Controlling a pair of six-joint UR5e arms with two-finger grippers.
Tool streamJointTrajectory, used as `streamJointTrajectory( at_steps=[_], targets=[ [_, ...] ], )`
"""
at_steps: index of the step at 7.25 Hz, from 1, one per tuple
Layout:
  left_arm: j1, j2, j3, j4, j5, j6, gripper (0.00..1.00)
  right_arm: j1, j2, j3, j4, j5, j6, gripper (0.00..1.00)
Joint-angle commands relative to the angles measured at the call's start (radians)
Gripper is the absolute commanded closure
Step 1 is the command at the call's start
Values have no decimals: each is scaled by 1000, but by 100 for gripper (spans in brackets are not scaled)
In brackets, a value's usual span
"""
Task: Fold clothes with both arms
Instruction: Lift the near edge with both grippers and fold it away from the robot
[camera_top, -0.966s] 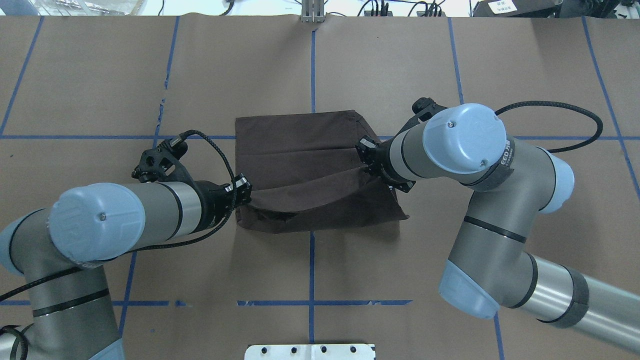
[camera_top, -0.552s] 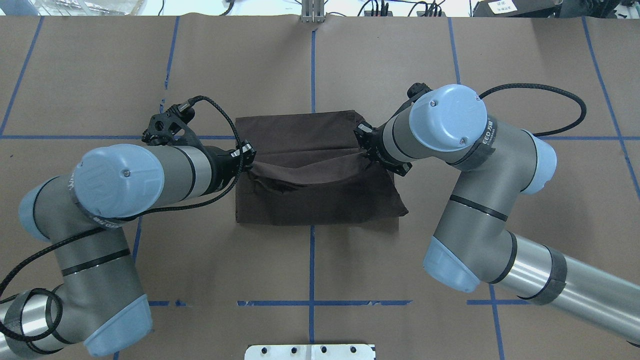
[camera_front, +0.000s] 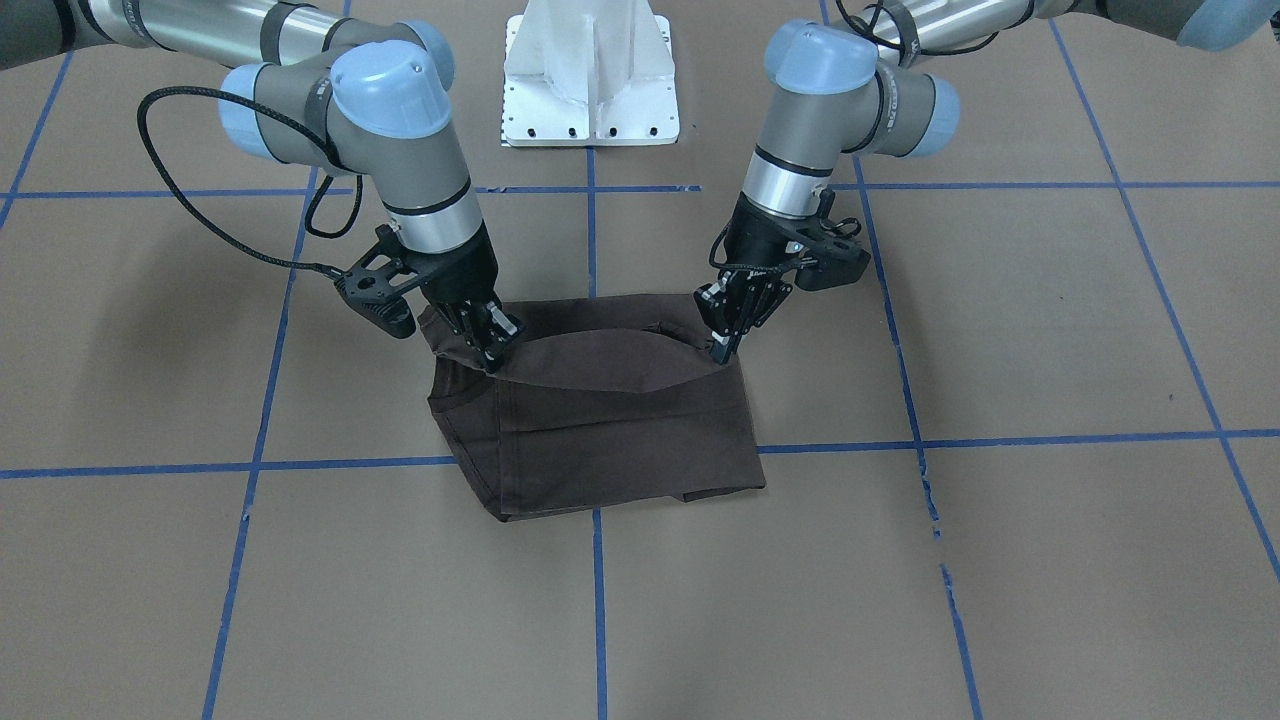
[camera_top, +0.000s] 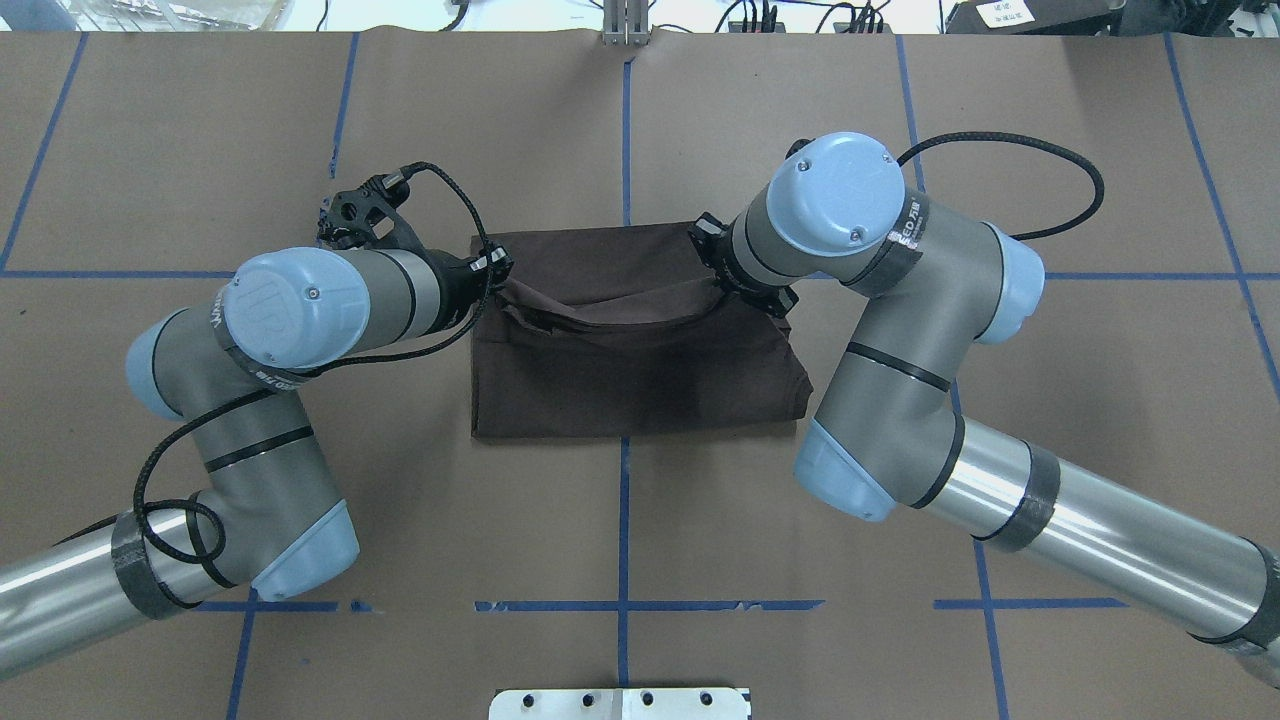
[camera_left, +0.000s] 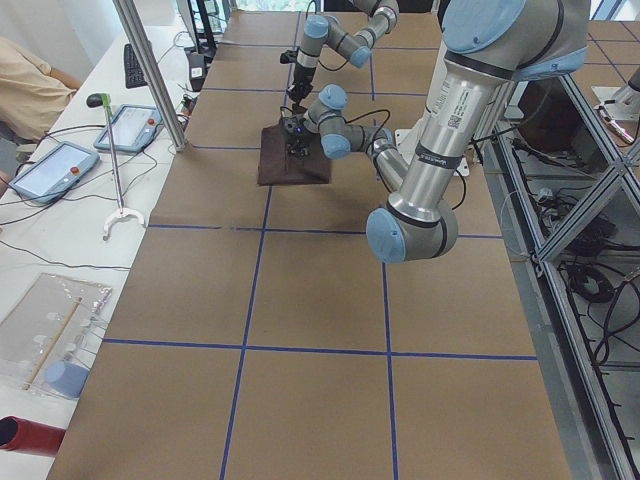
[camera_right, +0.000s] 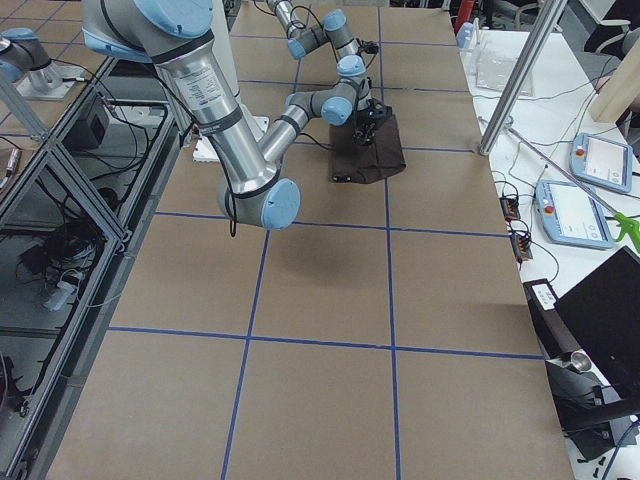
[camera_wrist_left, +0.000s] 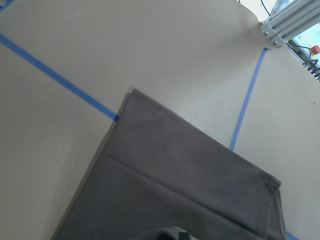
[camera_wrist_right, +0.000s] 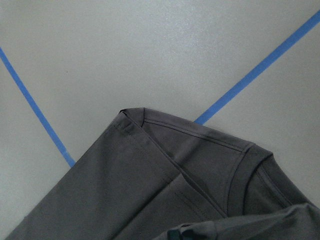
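You have one shirt (camera_top: 640, 380) lying on one surface (camera_top: 200, 120). Count two arms, the left arm (camera_top: 330, 305) and the right arm (camera_top: 900, 290). Each carries one gripper, so that makes two: the left gripper (camera_front: 722, 345) and the right gripper (camera_front: 492, 355). There is one white base (camera_front: 590, 70). Off to the side of the surface you can count two pendants (camera_left: 130, 128), one keyboard (camera_left: 133, 65) and one person (camera_left: 30, 90), seen only in part.

Brown T-shirt (camera_top: 640, 380) on table (camera_top: 200, 130), raised edge pinched by left jaws and right jaws
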Motion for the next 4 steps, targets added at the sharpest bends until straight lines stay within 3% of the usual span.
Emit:
streamJointTrajectory(
  at_steps=[1, 2, 3, 4],
  targets=[
    [-45, -92, 202, -72, 3, 2, 69, 40, 56, -215, 145, 47, -76, 45],
    [-81, -133, 386, -253, 3, 97, 26, 89, 162, -413, 237, 63, -213, 0],
    [-113, -135, 410, -297, -3, 117, 0, 119, 172, -446, 258, 73, -280, 0],
    [-130, -128, 411, -302, -6, 122, 0, 167, 169, -445, 257, 130, -358, 0]
  ],
)
